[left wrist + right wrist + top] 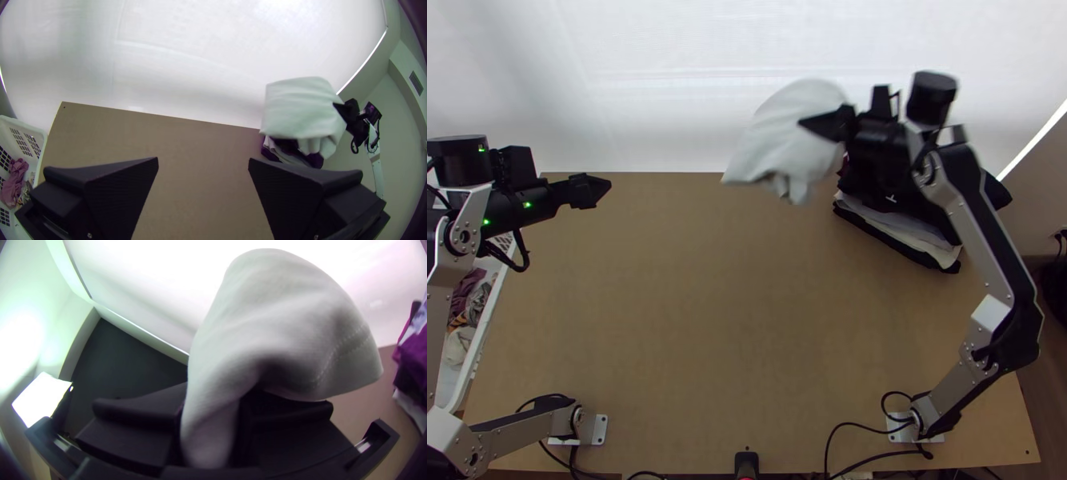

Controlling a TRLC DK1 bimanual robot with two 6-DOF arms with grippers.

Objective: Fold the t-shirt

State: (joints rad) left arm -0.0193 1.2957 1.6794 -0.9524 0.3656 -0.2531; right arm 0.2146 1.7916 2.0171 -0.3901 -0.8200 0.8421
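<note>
- Right end effector (821,125): closed on a bunched part of the white t-shirt (775,136).
- T-shirt: between the fingers, loose cloth billowing beyond the tips, near the clothes pile (899,224).
- Left end effector (593,191): open, holding nothing, well apart from the shirt, over the tabletop (691,320).

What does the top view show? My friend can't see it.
The right claw holds a bunched white cloth up in the air, near a stack of dark and pale clothes on a brown table. The empty left claw hovers at the left.

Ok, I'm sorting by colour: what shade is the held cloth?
White cloth, clearest in the left wrist view.
</note>
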